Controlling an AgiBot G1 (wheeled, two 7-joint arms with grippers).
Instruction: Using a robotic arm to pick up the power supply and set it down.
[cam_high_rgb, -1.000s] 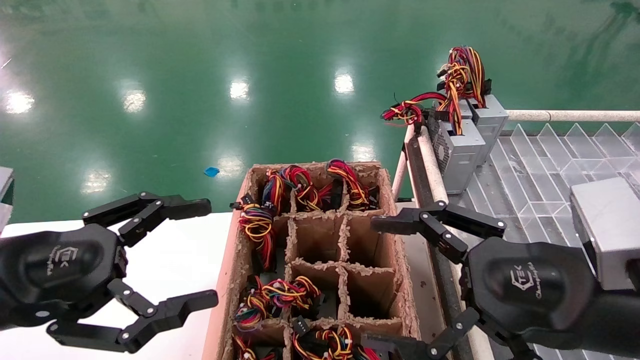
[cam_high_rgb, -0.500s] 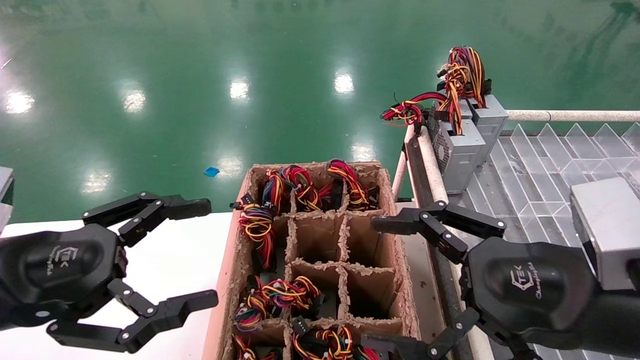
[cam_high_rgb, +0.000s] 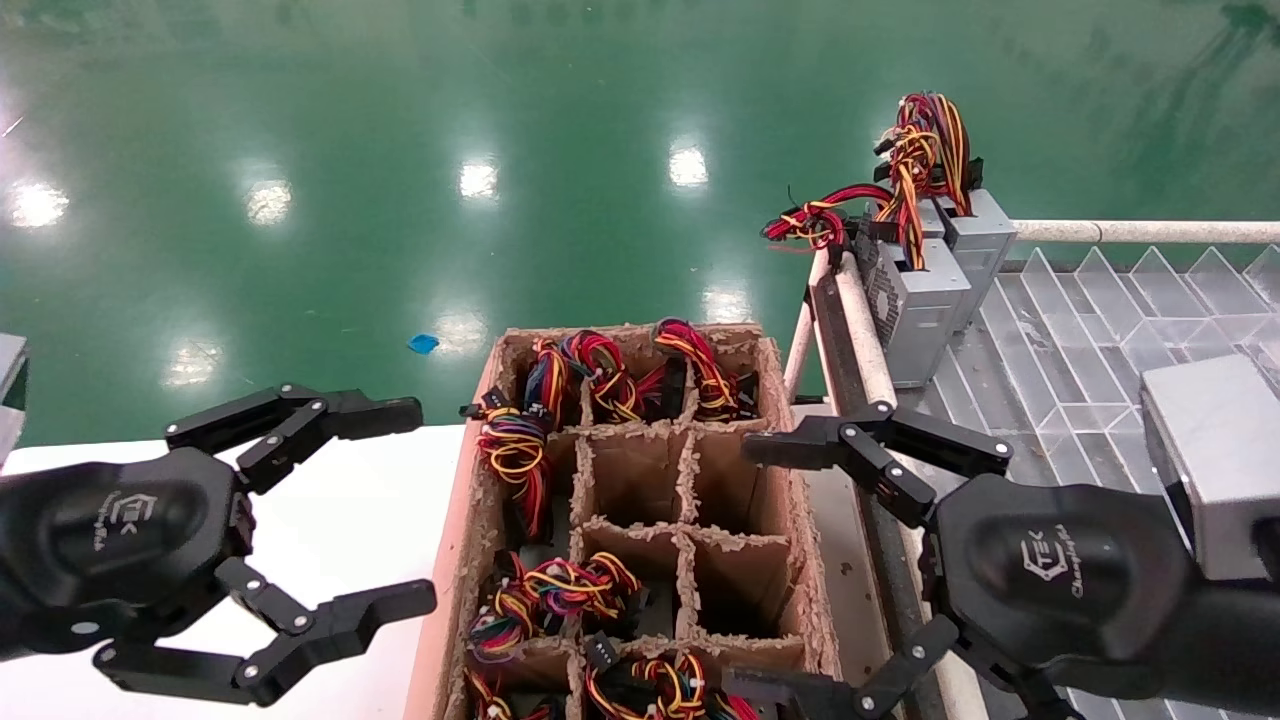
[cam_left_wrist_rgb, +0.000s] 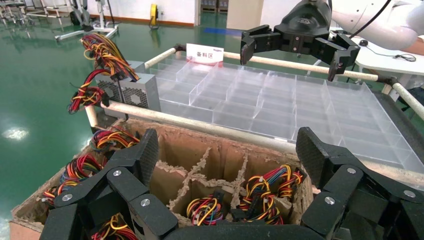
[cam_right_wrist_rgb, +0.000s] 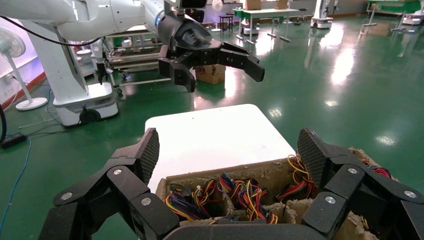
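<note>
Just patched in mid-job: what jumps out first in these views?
The cardboard box in the middle, its divided cells stuffed with bright wire bundles. Both black hands hang open beside it: the left hand over the white table, the right hand at the box's right edge. Farther right, grey power supplies stand at the far corner of a clear divided tray.

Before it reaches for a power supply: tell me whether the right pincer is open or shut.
Open. The right pincer hovers over the cardboard box's right edge, fingers spread wide with nothing between them.
</note>
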